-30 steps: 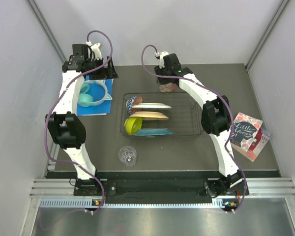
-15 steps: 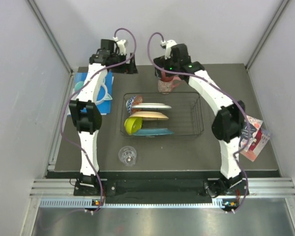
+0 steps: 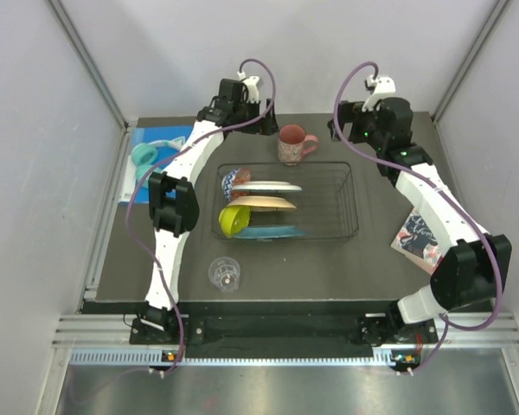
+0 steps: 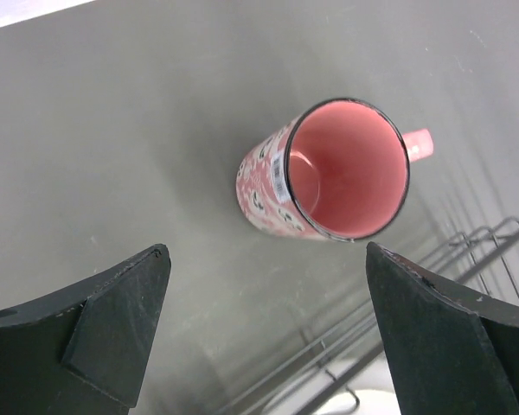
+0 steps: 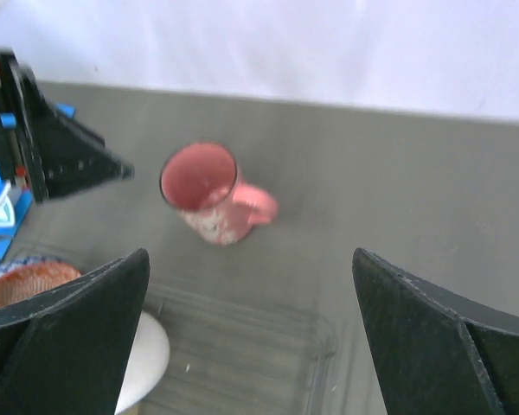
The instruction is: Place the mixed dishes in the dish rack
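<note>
Dishes crowd the left end of the dish rack (image 3: 329, 207): you have the red-patterned bowl (image 3: 233, 180) at its far left corner. Next come the white plate (image 3: 266, 187), the cream plate (image 3: 261, 203) and the teal scalloped plate (image 3: 272, 232), leaning one behind another toward its near side. The lime-green bowl (image 3: 233, 220) is tipped on its side at the near left. The pink mug (image 3: 292, 144) stands upright on the surface (image 3: 329, 268) just beyond the rack's far rim, outside the wires, handle pointing right. Your left gripper (image 4: 266, 259) hangs left of the mug beyond that far rim, jaws spread wide and empty. Your right gripper (image 5: 249, 255) is past the rack's far right corner, jaws likewise wide apart, holding nothing. The small clear glass (image 3: 225, 273) sits in front of the rack's near left corner. The teal headphones (image 3: 147, 154) lie left of the rack, the printed card (image 3: 418, 238) to its right.
</note>
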{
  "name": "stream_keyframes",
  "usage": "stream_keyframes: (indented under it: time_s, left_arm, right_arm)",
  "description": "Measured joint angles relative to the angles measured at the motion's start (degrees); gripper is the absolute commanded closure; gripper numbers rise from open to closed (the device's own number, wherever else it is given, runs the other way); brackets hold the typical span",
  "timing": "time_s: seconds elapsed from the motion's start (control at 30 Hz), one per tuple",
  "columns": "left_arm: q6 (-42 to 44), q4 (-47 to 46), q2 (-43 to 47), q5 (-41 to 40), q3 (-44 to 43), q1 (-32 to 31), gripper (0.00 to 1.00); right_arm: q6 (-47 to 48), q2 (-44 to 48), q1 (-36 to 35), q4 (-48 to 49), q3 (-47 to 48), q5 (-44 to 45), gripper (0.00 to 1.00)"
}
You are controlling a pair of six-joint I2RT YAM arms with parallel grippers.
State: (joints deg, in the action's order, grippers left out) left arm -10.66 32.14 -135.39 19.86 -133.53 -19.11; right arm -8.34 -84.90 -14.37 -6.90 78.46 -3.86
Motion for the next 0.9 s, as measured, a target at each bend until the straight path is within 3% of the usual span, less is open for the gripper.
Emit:
stream_keyframes:
  time_s: [0.33, 0.9]
  left_arm:
    - [-0.02, -3.76, -4.17, -6.64, -0.02, -3.15, 0.01]
    - [2.58, -8.57, -11.91, -13.31, -5.4, -6.01, 0.01]
  right_arm:
    - [-5.64, 5.03, 0.72, 5.77, -14.4, -1.86, 0.0]
    - [-8.5, 12.35, 2.19, 11.34, -17.35, -2.49, 0.02]
